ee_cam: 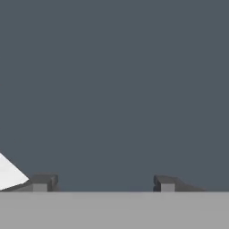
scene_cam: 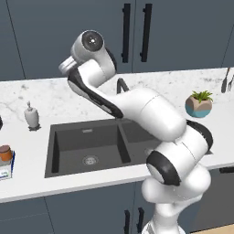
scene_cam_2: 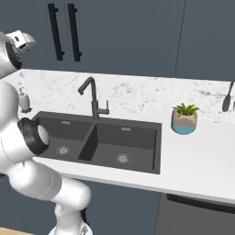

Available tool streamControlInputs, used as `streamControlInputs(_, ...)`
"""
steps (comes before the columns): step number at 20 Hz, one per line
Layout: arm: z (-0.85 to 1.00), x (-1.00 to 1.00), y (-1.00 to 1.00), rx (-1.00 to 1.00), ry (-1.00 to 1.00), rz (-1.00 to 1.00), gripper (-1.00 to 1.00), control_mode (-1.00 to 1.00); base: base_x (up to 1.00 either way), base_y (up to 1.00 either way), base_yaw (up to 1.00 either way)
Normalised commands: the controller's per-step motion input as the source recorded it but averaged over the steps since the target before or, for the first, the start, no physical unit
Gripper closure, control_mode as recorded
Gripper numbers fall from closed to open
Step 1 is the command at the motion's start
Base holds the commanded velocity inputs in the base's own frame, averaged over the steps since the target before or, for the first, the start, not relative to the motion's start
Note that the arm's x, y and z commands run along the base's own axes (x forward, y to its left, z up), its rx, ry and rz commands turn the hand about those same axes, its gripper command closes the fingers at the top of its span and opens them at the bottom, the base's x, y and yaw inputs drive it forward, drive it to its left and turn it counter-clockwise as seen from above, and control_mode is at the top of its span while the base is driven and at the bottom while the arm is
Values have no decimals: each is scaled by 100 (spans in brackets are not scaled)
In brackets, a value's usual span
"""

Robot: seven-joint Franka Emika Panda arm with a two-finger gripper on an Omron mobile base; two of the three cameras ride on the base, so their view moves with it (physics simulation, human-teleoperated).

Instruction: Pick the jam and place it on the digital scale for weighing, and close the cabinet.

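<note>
A: Hand view first, what's closest?
B: The gripper (ee_cam: 103, 182), its two dark tips standing apart with nothing between them, facing a flat blue-grey cabinet (ee_cam: 116, 89) door.
A: And from the left base view?
B: The jam (scene_cam: 5, 153) stands on the scale (scene_cam: 6, 170) at the counter's (scene_cam: 32, 180) left edge. Beyond lies a white soap bottle (scene_cam: 31, 115), then the double sink and a potted plant (scene_cam: 199, 103). Farthest back, the cabinet doors are shut
</note>
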Motion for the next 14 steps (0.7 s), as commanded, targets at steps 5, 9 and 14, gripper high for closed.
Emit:
streamControlInputs(5,-12,86,0,6,12,2,-100,-100,0,0,0)
streamControlInputs(9,-29,62,0,4,9,2,-100,-100,0,0,0)
streamControlInputs(14,-51,31,-9,2,3,3,-100,-100,0,0,0)
